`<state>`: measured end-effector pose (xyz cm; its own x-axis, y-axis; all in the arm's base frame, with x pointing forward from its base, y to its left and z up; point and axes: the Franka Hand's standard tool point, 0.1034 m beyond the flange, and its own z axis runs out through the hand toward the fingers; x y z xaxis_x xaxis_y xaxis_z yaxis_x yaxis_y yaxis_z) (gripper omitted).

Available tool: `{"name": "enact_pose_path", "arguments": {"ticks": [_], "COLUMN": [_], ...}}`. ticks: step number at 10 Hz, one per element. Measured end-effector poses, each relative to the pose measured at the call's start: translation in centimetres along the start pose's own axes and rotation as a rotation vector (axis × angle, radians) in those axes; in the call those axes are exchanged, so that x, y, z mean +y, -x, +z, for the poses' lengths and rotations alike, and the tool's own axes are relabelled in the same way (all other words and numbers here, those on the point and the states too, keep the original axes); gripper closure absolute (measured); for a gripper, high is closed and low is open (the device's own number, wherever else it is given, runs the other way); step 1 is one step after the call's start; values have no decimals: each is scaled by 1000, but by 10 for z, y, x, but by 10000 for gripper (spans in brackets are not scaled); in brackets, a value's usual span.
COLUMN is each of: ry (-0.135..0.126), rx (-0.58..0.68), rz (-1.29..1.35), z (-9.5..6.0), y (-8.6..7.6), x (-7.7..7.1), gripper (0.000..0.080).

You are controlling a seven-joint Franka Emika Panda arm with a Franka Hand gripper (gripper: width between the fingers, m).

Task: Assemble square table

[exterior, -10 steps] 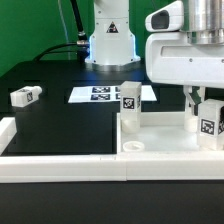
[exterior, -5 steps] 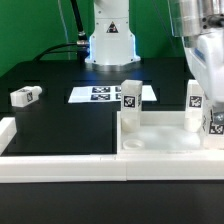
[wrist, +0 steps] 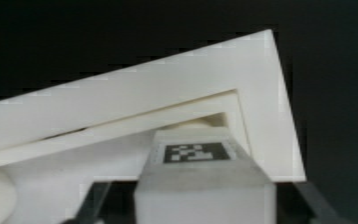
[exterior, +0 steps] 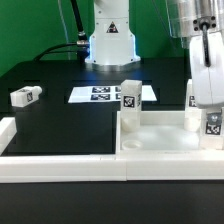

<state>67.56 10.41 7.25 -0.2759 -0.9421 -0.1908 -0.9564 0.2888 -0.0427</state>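
Note:
The white square panel lies at the exterior view's right, behind the front wall. One tagged white leg stands upright at its back left corner. My gripper reaches down over the panel's right side. It is shut on another tagged leg that stands upright in a corner there. In the wrist view this leg sits between my two dark fingers, inside the panel's corner. A round socket at the front left corner is open. A loose leg lies on the black table at the far left.
The marker board lies flat behind the panel. A long low white border wall runs along the front and turns back at the left. The arm's base stands at the back centre.
My wrist has turned about its vertical axis over the right-hand leg, from broad side to narrow side toward the camera. The leg stays in its corner. Nothing else has moved.

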Motion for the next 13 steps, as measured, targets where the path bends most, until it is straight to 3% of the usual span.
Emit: {"name": "enact_pose_path", "arguments": {"ticks": [1, 2, 3, 5, 6, 11, 13], "ry": [0, -8, -23, -56, -66, -70, -91], "rx": [0, -1, -5, -17, -23, -19, -6], "rz": [-1, -16, -65, -126, -129, -170, -312], "z": [0, -2, -13, -46, -54, -52, -64], "y": [0, 0, -3, -17, -22, -23, -55], "x": [0, -1, 0, -9, -13, -12, -5], "gripper": [416, 223, 166, 153, 153, 150, 150]}}
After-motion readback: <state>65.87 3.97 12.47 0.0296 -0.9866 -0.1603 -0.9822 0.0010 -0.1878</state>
